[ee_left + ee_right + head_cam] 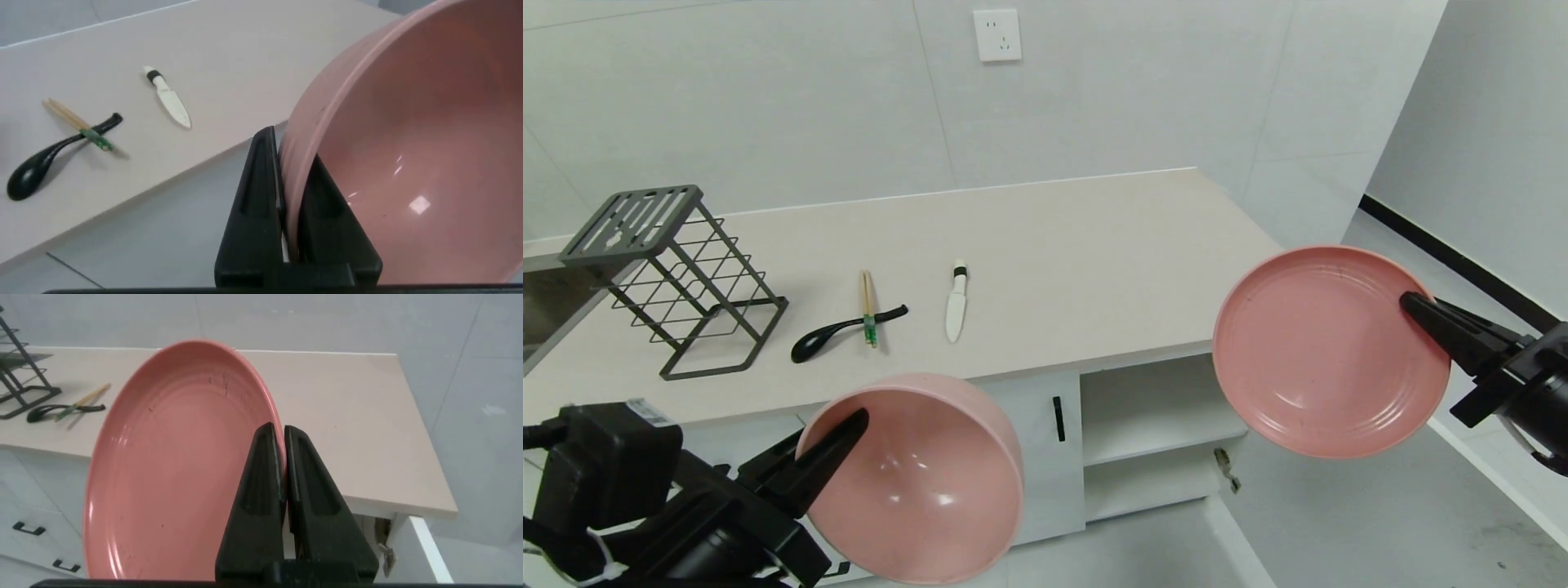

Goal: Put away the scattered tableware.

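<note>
One long beige counter (1054, 245) runs from left to right against the tiled wall. Below its near edge stands a white cabinet (1045, 457) with one compartment open (a single shelf divides it).

One pink plate (1323, 351) is held in the air off the counter's right end, in front of the open compartment, tilted so that its face turns towards the camera. The right gripper (1413, 302) has its two jaws closed tight on the plate's far right rim, one on each face, as the right wrist view also shows.

One pink bowl (923, 482) hangs in the air in front of the counter's near edge, left of the open compartment, tipped on its side. The left gripper (849, 425) pinches the bowl's left rim, with one jaw inside the wall and one outside (the gap is no wider than the wall itself).

One dark wire rack (670, 278) stands at the far left of the counter. Just right of it lies one black spoon (837, 331), with its bowl end towards the rack. One pair of wooden chopsticks (869, 306) lies across the spoon's handle, touching it. One small white knife (956, 302) lies right of them, near but apart.
</note>
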